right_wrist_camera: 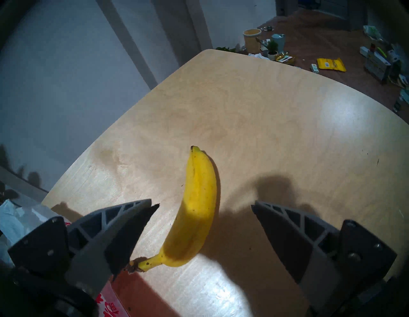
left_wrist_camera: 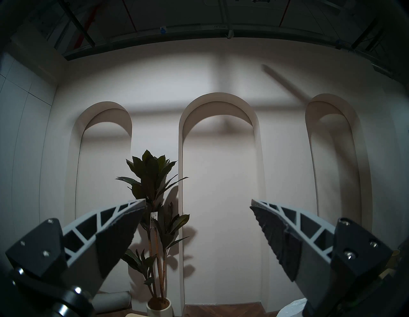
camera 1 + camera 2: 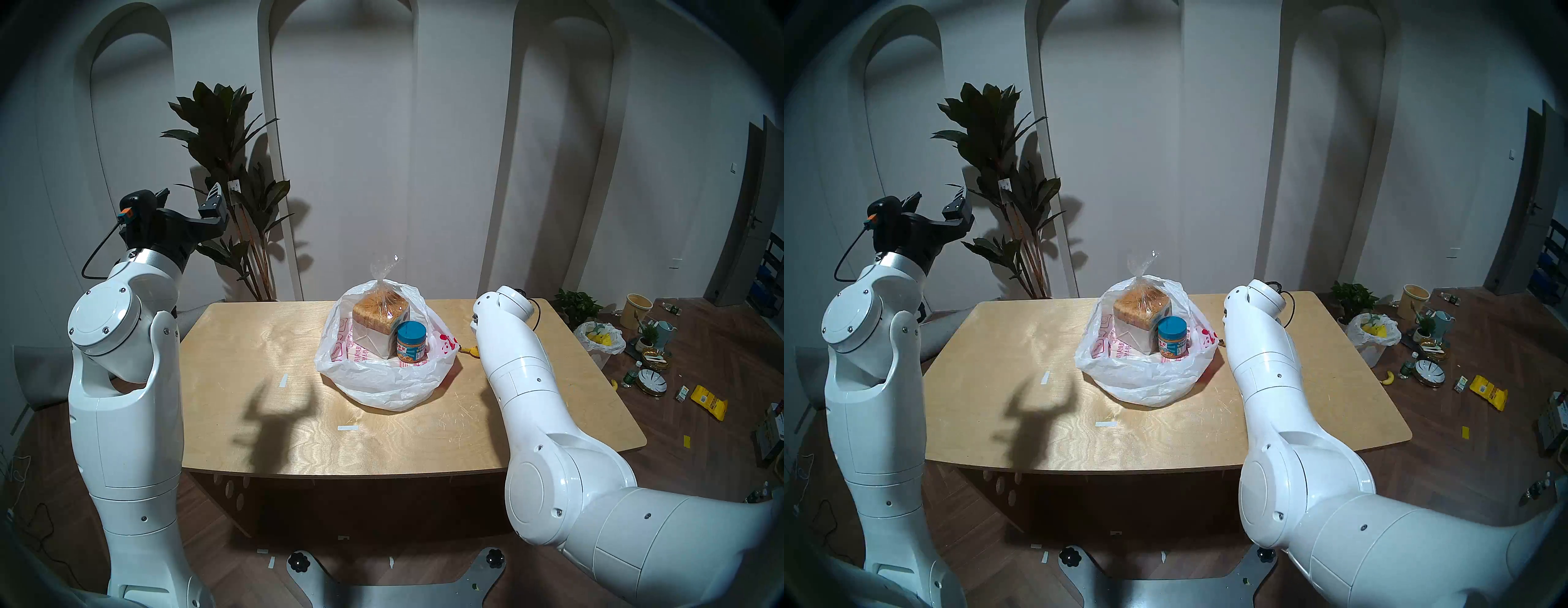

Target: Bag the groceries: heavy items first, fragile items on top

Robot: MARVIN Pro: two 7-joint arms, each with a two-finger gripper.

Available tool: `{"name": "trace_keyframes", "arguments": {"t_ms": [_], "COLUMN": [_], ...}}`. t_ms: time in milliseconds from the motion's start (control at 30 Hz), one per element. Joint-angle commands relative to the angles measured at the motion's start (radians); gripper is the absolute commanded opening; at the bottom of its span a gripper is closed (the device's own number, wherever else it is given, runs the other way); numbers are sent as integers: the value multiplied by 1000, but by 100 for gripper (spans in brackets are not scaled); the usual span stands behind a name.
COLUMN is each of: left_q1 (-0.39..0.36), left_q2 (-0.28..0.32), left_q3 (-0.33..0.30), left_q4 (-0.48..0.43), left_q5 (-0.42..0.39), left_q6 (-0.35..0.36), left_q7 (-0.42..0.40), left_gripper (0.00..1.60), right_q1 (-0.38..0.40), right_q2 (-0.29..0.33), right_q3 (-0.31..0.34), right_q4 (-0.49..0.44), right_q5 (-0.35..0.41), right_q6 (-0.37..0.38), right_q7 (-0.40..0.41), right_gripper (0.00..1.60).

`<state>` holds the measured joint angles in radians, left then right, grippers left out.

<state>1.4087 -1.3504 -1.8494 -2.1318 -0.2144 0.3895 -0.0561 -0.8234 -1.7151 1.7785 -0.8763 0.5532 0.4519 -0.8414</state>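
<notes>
Largely, the right gripper (image 1: 201, 204) is hidden in the head views behind its own white forearm, so only the right wrist view shows its jaws standing wide and empty above the curved yellow banana (image 1: 197, 205); that banana lies on the pale plywood table (image 1: 276, 124), its stem near the left finger, and in the head views just a yellow sliver of it (image 3: 470, 350) peeps out past the arm; the left gripper (image 3: 193, 199) is raised well clear of the table at the left, jaws spread and holding nothing, facing the arched white wall; the crinkly white plastic carrier bag with red-pink printing (image 3: 382, 382) sits open mid-table, and inside it stand the sliced brown loaf in knotted clear wrap (image 3: 380, 316) and, touching its near right side, the short blue-lidded peanut butter jar (image 3: 410, 342); the bag's far wall is partly masked by the loaf; a tall dark-leaved potted plant (image 3: 231, 170) stands behind the table's left corner; scattered clutter on the dark wooden floor at right is too small to identify fully.
</notes>
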Motion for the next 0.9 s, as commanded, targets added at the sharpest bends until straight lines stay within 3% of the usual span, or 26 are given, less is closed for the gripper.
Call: {"name": "trace_keyframes", "arguments": {"t_ms": [0,467,867], "left_q1": [-13,-12,-12], "left_q2": [3,2,2], "left_q3": [-1,-1,-1], "left_q4": [-21,-22,-22], "left_q5": [-3,-4,-3], "left_q6": [-1,6,10], "left_q7": [-2,-1,0], "left_gripper": [160,160,160], "right_q1": [111,196,220], "right_q2": [-9,32,68], "right_q3": [10,21,4], "right_q4": [76,258,390], "right_q5": [-4,-13,-34], "right_q6": [-84,-171,-204], "right_q7": [-31,-37,2], "right_gripper": [160,160,160]}}
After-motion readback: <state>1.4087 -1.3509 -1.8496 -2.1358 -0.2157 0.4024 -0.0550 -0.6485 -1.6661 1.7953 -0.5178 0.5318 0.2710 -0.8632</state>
